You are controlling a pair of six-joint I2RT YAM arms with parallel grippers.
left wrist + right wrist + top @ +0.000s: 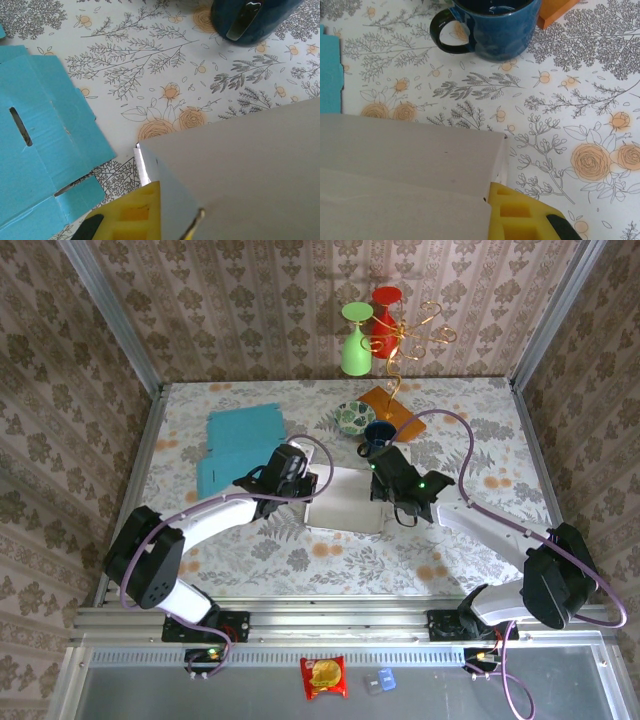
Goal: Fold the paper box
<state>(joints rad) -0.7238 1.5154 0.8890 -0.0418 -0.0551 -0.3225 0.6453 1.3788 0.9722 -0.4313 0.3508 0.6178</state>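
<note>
The white paper box [345,502] lies flat-sided in the middle of the flowered table, between my two grippers. My left gripper [300,480] is at its left end. In the left wrist view a thin wall of the box [240,170] runs between the yellow finger [132,215] and the other fingertip, so the left gripper [170,212] is shut on it. My right gripper [388,485] is at the right end. In the right wrist view its yellow finger [525,215] presses the box's [405,165] side flap; the other finger is hidden under the panel.
Flat teal cardboard [240,440] lies behind and left of the box, also in the left wrist view [35,150]. A blue mug [378,435] [495,25] stands just behind the right gripper. A patterned bowl [355,417], an orange block [395,410] and coloured glasses [355,340] sit further back.
</note>
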